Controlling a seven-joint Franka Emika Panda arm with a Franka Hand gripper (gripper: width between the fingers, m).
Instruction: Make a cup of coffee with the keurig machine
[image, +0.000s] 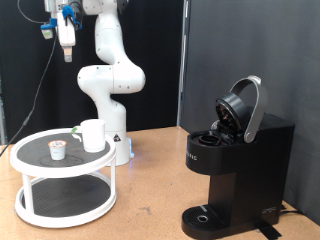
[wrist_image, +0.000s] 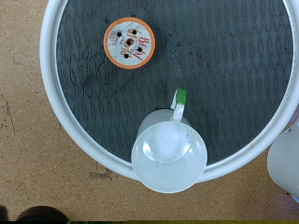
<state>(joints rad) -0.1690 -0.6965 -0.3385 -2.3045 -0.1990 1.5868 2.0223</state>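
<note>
Arm's reared way up, gripper (image: 65, 50) hanging high above the stand (image: 30, 160) at the exterior view's top left; can't tell if the fingers are apart. On the stand: one pod (image: 58, 150), one cup (image: 93, 135). Far right, one keurig (image: 240, 170), lid up.

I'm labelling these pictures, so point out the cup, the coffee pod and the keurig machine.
cup (wrist_image: 168, 154): wrist view, on its inside bottom.
coffee pod (wrist_image: 128, 43): wrist view, on its foil top.
keurig machine (image: 212, 158): exterior view, on its black front.
</note>
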